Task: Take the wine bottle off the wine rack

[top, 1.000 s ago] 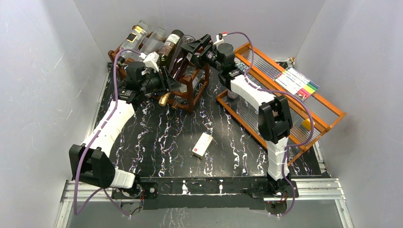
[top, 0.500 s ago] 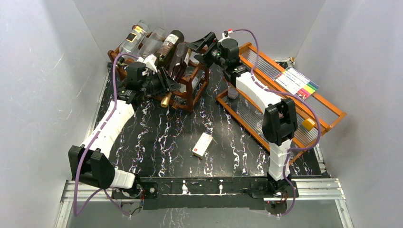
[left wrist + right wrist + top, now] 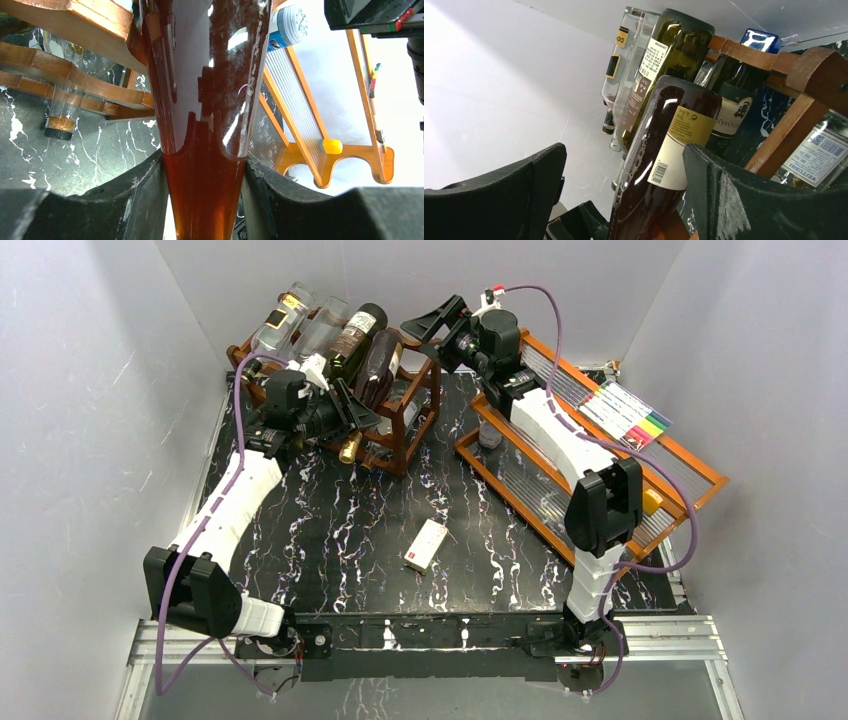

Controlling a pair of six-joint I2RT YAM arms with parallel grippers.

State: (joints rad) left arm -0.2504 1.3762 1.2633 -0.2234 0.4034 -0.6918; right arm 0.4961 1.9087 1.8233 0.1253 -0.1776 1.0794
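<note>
Two pincers at wine rack (image 3: pixel 405 445), eleven o'clock on table (image 3: pixel 330 540). My left pincer (image 3: pixel 202 170) squeezes wine bottle (image 3: pixel 210 75) neck. My right pincer (image 3: pixel 425 322) wide open, holds nothing, two o'clock of bottle.

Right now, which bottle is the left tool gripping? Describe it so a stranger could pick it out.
Find the dark wooden wine rack at the back left. On top, the wine bottle lies rightmost, its neck clamped in the left tool. Unlike the neighbouring green bottle and clear bottles, it is dark reddish-brown with a cream label.
</note>
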